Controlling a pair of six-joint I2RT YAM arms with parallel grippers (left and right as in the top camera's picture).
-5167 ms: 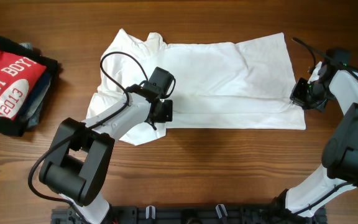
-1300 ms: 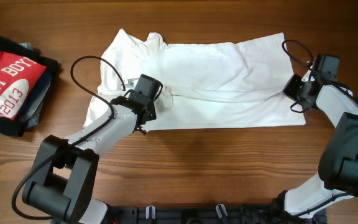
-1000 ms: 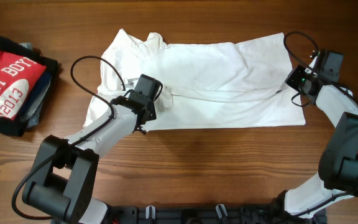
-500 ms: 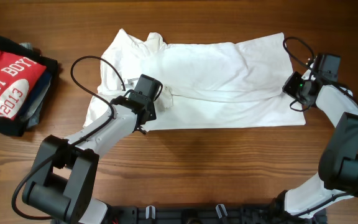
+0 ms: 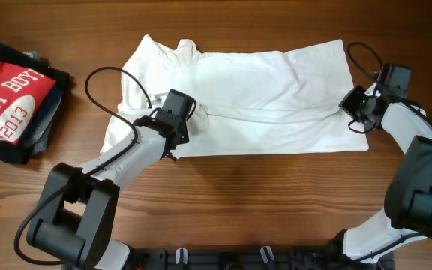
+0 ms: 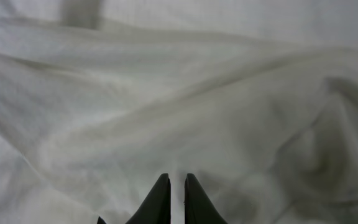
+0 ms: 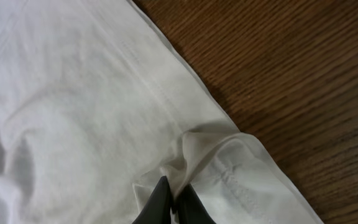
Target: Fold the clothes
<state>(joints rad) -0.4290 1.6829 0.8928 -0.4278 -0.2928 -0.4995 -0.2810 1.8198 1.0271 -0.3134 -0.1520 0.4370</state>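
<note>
The clothes, a white T-shirt (image 5: 261, 97), lie spread across the wooden table (image 5: 276, 195), collar end to the left. My left gripper (image 5: 191, 118) rests on the shirt's lower left part. In the left wrist view its jaws (image 6: 174, 177) are nearly shut, with a thin strip of the white cloth (image 6: 179, 93) showing between the tips. My right gripper (image 5: 351, 105) is at the shirt's right hem. In the right wrist view it (image 7: 174, 183) is shut on a raised pinch of the shirt (image 7: 73, 93), next to the stitched edge.
A pile of folded garments sits at the far left, a red shirt with white lettering (image 5: 10, 97) on top and dark ones (image 5: 47, 127) below. Bare wood (image 7: 291, 74) lies right of the hem. The left arm's cable loops over the shirt (image 5: 103, 79).
My right gripper has shut on a fold of the shirt's right hem. The small bunch of cloth at my left gripper is still there; the left arm has moved a little to the left.
</note>
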